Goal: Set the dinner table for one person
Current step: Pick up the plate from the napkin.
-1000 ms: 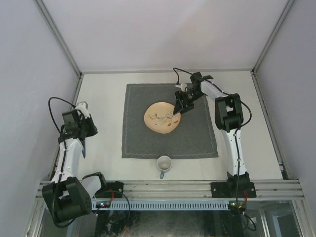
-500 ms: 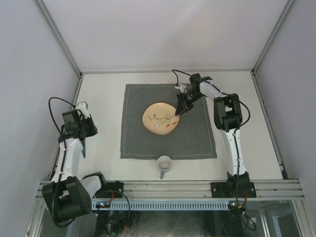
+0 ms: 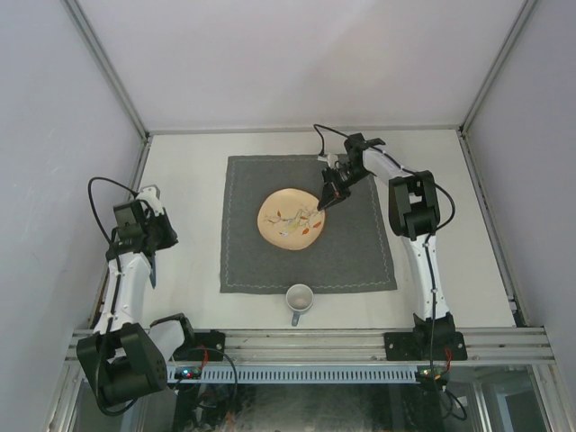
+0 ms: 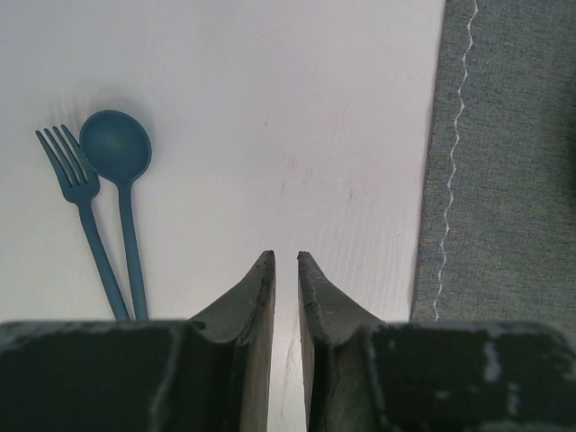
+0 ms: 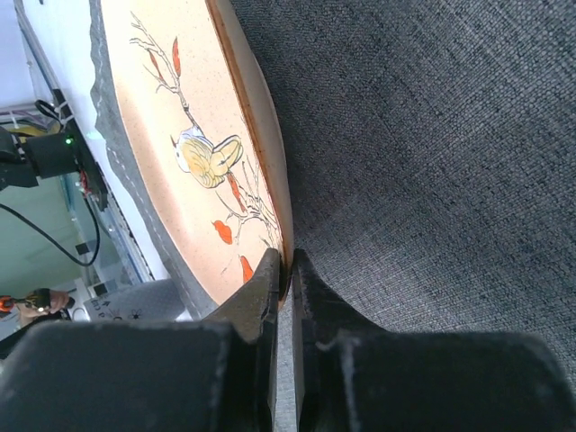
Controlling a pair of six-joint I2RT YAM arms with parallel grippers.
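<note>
Right hand [image 3: 320,203] is clenched on the rim of the plate [image 3: 288,220]; left hand [image 4: 285,259], left of the cloth [image 3: 360,256], is barely parted and empty. Counter [image 3: 450,234] carries the cloth; the plate sits mid-cloth. Likely faults: cloth rucking if dragged, plate slipping from that thin pinch.

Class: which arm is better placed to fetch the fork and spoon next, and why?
Left, probably. The left arm has empty jaws near the fork and spoon; the right arm is gripping the plate.
</note>
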